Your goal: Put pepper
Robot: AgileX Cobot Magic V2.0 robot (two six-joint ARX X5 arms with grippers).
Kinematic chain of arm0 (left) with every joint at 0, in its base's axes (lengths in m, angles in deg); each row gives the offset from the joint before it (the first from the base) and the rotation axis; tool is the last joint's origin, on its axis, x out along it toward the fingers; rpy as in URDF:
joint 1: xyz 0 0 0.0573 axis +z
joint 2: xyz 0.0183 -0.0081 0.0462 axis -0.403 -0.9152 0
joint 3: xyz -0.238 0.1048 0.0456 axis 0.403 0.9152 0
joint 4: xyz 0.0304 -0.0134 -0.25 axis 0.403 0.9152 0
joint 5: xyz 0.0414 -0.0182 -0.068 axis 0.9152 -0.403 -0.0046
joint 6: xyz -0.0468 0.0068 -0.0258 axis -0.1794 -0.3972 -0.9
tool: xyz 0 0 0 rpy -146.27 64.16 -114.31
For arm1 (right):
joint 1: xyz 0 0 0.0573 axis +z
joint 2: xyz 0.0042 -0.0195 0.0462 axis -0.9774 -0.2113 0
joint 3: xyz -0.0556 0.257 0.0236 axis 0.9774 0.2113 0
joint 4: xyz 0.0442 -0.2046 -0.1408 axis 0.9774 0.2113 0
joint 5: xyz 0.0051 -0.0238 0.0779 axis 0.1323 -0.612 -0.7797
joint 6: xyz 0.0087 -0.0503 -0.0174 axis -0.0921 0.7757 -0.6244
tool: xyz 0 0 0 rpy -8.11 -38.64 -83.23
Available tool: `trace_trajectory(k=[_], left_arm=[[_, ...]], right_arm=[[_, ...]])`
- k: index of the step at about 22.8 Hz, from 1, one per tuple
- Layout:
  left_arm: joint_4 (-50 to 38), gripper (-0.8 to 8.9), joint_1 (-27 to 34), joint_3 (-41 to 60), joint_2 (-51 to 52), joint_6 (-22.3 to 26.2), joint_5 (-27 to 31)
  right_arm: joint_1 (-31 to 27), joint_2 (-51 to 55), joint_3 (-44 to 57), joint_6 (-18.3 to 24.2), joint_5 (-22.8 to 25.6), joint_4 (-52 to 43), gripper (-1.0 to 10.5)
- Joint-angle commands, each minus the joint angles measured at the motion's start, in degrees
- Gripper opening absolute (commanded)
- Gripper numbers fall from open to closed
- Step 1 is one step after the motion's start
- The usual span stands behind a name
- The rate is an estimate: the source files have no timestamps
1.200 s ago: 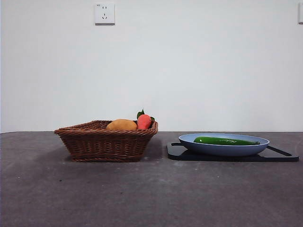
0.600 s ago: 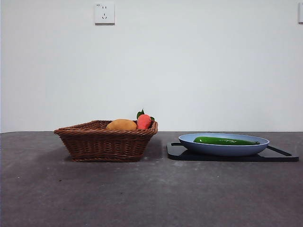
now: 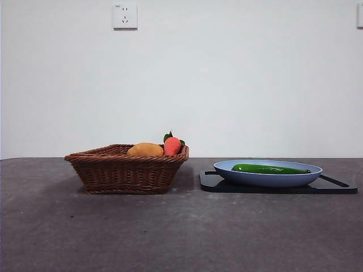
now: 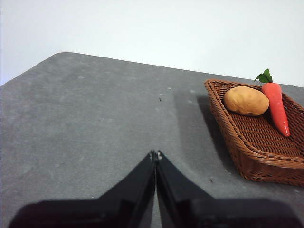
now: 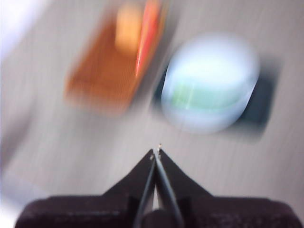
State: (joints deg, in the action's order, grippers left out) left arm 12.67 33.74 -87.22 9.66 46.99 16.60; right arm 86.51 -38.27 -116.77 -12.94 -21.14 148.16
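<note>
Lay lengthwise in the blue plate point(image 3: 227, 168): the pepper point(image 3: 269, 169), plate resting on a black board point(image 3: 211, 182) beside the wicker basket point(image 3: 125, 170) on the desk point(image 3: 170, 232). Left hand point(image 4: 155, 155) closed, above bare desk near the basket. Right hand point(image 5: 156, 152) closed too, high above, view blurred.

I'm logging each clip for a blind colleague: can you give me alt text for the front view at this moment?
A long dark green pepper lies in a blue plate on a black tray, right of a brown wicker basket holding a yellow-orange oval potato and a red-orange carrot-like item. All sit on a dark grey table before a white wall with a socket; no arm shows.
</note>
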Motion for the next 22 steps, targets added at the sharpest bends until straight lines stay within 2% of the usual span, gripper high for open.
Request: trace_trajectory(k=[1, 6, 9, 14, 22], left_arm=[[-0.7, 0.08, 0.1, 0.6, 0.2, -0.3, 0.0], [-0.7, 0.08, 0.1, 0.6, 0.2, -0.3, 0.0], [-0.7, 0.08, 0.1, 0.6, 0.2, -0.3, 0.0], [-0.7, 0.08, 0.1, 0.6, 0.2, -0.3, 0.0], [-0.7, 0.08, 0.1, 0.6, 0.2, -0.3, 0.0]], right_arm=[[-3.2, 5.0, 5.5, 0.5, -2.7, -12.6, 0.1], [-9.9, 19.4, 30.3, 1.5, -2.2, -37.6, 0.1], [-11.0, 25.6, 42.3, 1.4, -2.2, -47.1, 0.1], [-11.0, 33.4, 55.7, 1.3, -2.1, -53.9, 0.1], [-11.0, 41.7, 66.9, 0.9, -2.0, -54.0, 0.1]])
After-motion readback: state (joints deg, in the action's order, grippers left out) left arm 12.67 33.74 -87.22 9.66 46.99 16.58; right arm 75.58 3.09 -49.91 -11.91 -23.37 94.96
